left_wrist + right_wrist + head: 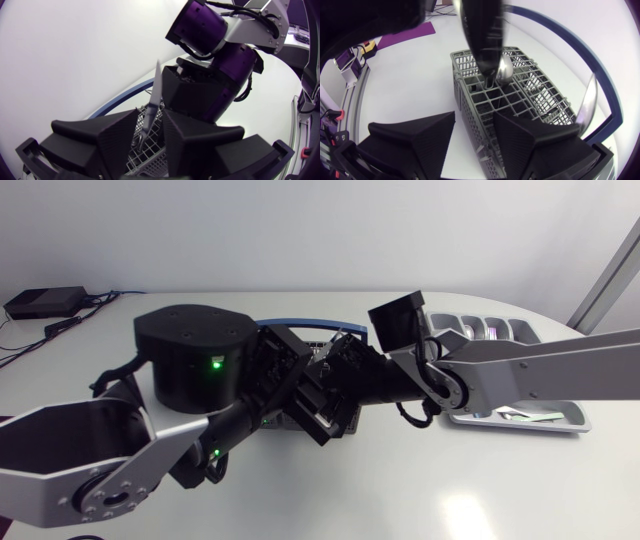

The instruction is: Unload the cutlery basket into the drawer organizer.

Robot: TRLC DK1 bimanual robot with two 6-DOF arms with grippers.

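The grey wire cutlery basket (520, 107) stands under both grippers; in the head view the arms hide nearly all of it. A knife (154, 95) stands upright in it, rising through the gap between my left gripper's (150, 120) fingers, which are apart and not touching it. My right gripper (474, 122) hangs open above the basket's near compartments. A spoon (503, 67) and the knife (587, 102) stand further ahead of it. The two grippers face each other closely over the basket (325, 380). The grey drawer organizer (530, 330) lies at the right, with some cutlery in it.
The basket's curved blue handle arches over its back. A black box with cables (45, 302) sits at the table's far left. My left arm's large black joint (195, 355) stands close beside the basket.
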